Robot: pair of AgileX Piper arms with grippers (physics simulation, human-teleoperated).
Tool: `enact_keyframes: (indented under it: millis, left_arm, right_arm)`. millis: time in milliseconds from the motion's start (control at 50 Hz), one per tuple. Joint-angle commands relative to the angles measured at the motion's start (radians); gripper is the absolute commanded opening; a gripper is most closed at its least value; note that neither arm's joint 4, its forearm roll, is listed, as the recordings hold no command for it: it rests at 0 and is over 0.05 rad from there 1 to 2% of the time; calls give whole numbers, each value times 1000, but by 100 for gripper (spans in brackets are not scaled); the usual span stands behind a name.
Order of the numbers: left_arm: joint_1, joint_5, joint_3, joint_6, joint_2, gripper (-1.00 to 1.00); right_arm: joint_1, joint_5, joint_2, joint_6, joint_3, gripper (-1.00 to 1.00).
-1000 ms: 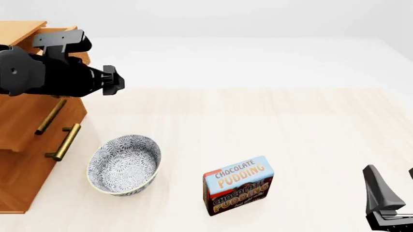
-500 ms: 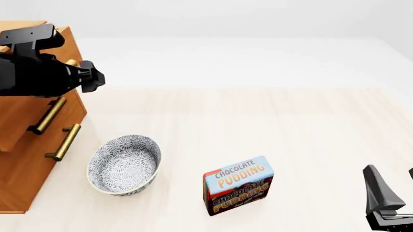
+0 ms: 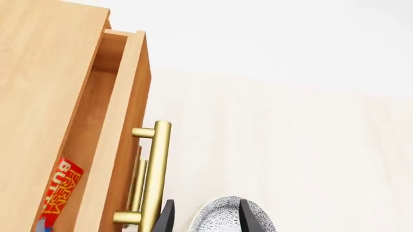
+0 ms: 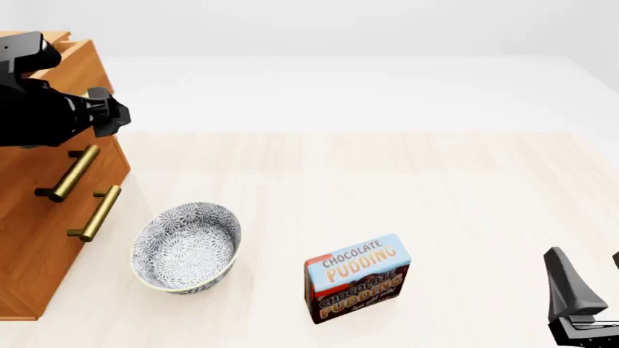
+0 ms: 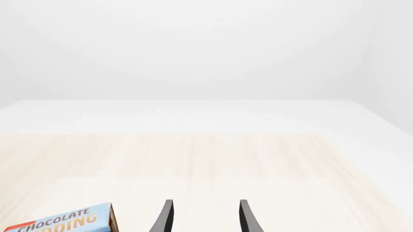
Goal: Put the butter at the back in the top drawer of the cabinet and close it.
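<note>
The light-brown cabinet [image 4: 39,232] stands at the left edge. Its top drawer [image 3: 123,125] is open by a narrow gap, and its brass handle [image 3: 154,169] shows in the left wrist view. The red butter [image 3: 61,193] lies inside that drawer, partly hidden by the cabinet's top. My left gripper [image 3: 206,223] is open and holds nothing; one finger [image 3: 166,218] sits right beside the handle. In the front view the left gripper [image 4: 109,112] hangs in front of the top drawer [image 4: 75,52] and hides its handle. My right gripper [image 5: 205,220] is open and holds nothing, low at the near right [image 4: 592,275].
A patterned bowl [image 4: 185,246] sits just right of the cabinet, also showing between the left fingers [image 3: 226,215]. A Chocolate Pudding box [image 4: 358,278] stands near the front middle [image 5: 61,222]. The two lower drawer handles [image 4: 75,172] [image 4: 97,212] stick out toward the bowl.
My left arm has moved left toward the cabinet, and the top drawer has slid inward with it to a narrow gap. The right arm has stayed still.
</note>
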Motion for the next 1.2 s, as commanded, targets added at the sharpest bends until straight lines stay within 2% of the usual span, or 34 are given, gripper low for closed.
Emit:
enact_keyframes:
  millis: [20,160,200,420,460,560,840,1040,1060,1120,1200]
  left_arm:
    - [43,-8,19,13,-28,100]
    - [61,-13,31,24,-38,100]
    - [91,-18,32,73,-58,100]
    - [103,-44,36,83,-39,100]
    - [149,-49,50,138,-71,100]
    - [171,-69,61,164,-54,100]
    - [240,-127,148,191,-78,100]
    - [289,-130,171,203,-113,100]
    - [302,-135,177,235,-136,100]
    - [303,-130,175,211,-138,100]
    - [303,-127,169,213,-154,100]
  right_arm:
    - [0,0,0,0,0,100]
    - [0,0,0,0,0,100]
    - [0,0,0,0,0,100]
    - [0,0,0,0,0,100]
    - [0,0,0,0,0,100]
    - [0,0,0,0,0,100]
    - [0,0,0,0,0,100]
    - [0,0,0,0,0,100]
    - [0,0,0,0,0,100]
    - [0,0,0,0,0,100]
    - [0,0,0,0,0,100]
